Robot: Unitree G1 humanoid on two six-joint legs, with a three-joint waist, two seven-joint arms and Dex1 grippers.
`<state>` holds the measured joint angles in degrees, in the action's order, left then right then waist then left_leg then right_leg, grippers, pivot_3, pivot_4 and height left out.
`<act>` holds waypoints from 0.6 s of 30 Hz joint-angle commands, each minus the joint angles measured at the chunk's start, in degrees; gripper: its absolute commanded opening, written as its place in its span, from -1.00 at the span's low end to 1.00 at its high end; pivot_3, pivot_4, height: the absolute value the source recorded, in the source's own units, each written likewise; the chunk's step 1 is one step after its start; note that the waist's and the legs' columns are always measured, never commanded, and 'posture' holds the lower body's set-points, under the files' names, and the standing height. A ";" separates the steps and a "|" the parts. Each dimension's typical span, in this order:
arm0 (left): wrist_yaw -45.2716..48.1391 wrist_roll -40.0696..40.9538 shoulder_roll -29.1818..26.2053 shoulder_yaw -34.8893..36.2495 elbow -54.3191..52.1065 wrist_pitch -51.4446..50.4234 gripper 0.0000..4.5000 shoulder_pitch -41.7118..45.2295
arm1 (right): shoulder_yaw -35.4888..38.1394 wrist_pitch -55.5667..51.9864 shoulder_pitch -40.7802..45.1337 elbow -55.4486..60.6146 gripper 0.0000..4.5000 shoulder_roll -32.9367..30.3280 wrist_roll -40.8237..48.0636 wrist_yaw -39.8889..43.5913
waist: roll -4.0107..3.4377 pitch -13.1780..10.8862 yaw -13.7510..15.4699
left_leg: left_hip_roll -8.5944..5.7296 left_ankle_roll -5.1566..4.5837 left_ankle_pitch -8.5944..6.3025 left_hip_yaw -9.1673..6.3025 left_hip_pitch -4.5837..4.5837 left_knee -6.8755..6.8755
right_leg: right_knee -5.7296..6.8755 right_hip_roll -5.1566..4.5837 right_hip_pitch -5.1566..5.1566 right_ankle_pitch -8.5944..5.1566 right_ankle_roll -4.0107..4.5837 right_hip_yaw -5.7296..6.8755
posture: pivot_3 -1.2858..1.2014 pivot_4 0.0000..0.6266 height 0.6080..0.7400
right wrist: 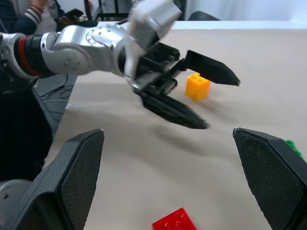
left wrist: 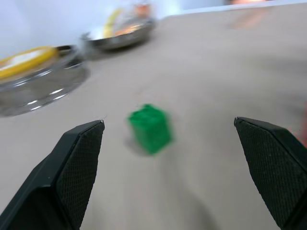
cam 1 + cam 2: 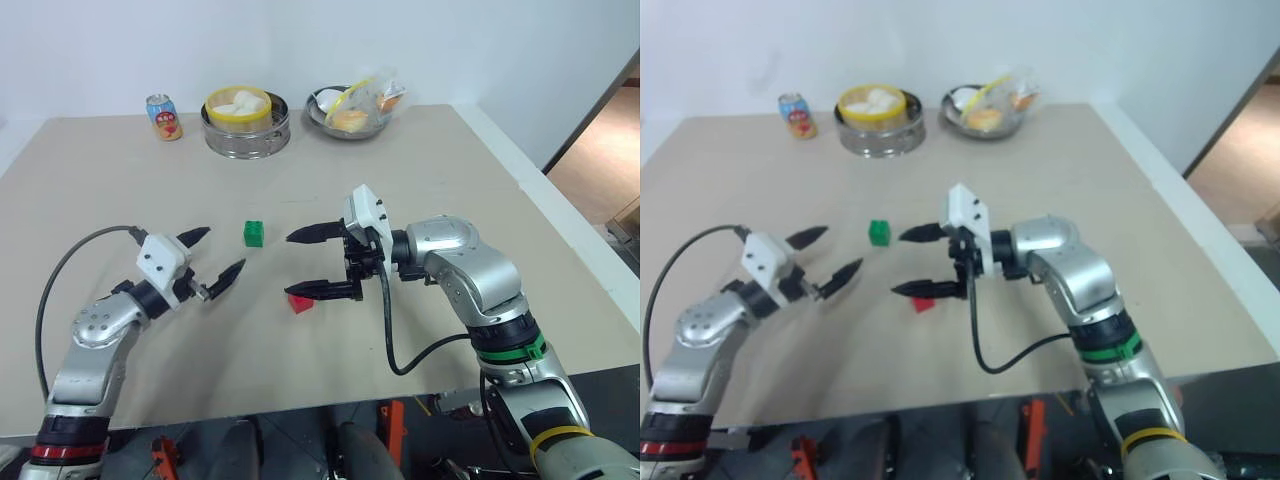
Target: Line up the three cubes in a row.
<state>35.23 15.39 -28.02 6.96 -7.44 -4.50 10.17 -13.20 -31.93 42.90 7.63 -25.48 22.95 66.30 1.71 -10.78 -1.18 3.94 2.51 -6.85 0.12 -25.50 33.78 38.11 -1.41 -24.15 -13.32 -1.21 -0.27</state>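
A green cube [image 3: 254,233] sits on the tan table mid-way between my two grippers. A red cube [image 3: 300,303] lies tilted on the table just under the lower finger of my right gripper [image 3: 290,264], which is open, empty and points left. My left gripper [image 3: 222,250] is open too, aimed at the green cube [image 2: 151,128], a short way from it. In the right wrist view an orange-yellow cube [image 1: 197,86] stands on the table beyond the left gripper [image 1: 221,103], and the red cube [image 1: 175,222] shows low between my right fingers.
At the table's far side stand a printed drink can [image 3: 164,117], a metal steamer with a yellow rim [image 3: 245,122] and a metal bowl holding bagged food [image 3: 355,108]. The table's right edge [image 3: 560,220] drops to the floor.
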 commanded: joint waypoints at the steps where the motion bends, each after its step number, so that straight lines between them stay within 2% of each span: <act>1: -5.92 -3.22 2.26 -1.16 -0.75 -2.42 1.00 1.79 | 1.50 1.14 -0.34 2.51 0.97 -0.76 0.53 -0.98 | 0.00 0.00 0.00 | 0.00 0.00 0.00 0.00 0.00 0.00 | 0.00 0.00 0.00 0.02 -0.05 -0.01 | 0.03 -0.52 1.00; 11: -20.77 -6.88 14.14 -4.78 -4.69 -15.65 1.00 5.31 | 1.39 4.18 0.15 1.53 0.97 -1.06 -0.41 -2.99 | 0.05 0.02 -0.01 | 0.00 0.00 0.00 -0.02 0.00 0.14 | 0.01 0.06 0.05 0.12 -0.17 -0.05 | 0.03 -0.52 1.00; 18: -23.42 -7.73 17.65 -8.06 -7.31 -20.60 1.00 5.00 | 1.12 5.15 0.42 0.84 0.97 -1.13 -0.81 -3.46 | 0.06 0.03 -0.01 | -0.01 0.00 0.00 -0.03 -0.01 0.21 | 0.01 0.09 0.06 0.19 -0.21 -0.11 | 0.03 -0.52 1.00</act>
<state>12.63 8.12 -10.45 -0.63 -11.95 -24.73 14.48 -13.19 -27.82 42.32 7.58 -26.39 22.15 63.18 1.76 -10.75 -1.19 3.93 2.50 -6.85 0.09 -25.51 34.00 38.12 -1.33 -24.09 -13.13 -1.42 -0.38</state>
